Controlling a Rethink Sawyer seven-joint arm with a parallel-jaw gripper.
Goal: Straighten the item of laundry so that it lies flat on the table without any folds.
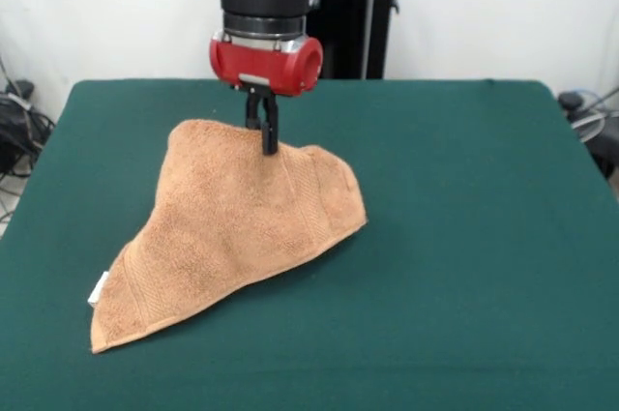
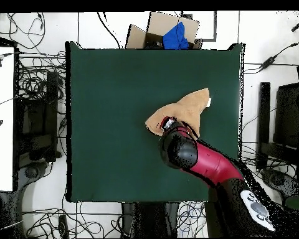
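Note:
The orange-tan towel (image 1: 242,227) is lifted into a tent shape on the dark green table (image 1: 464,237). Its high point hangs from my gripper (image 1: 268,145), which is shut on the cloth at the towel's far edge. The lower corner trails on the table at the near left, with a small white tag (image 1: 99,289) beside it. In the overhead view the towel (image 2: 188,109) shows right of the table's (image 2: 114,124) centre, partly hidden under the arm (image 2: 195,159); the gripper's fingers are hidden there.
A cardboard box with a blue cloth (image 2: 174,34) stands beyond the table's far edge in the overhead view. Cables (image 2: 40,93) and equipment lie on the floor around the table. The black pedestal (image 1: 358,14) stands behind the table.

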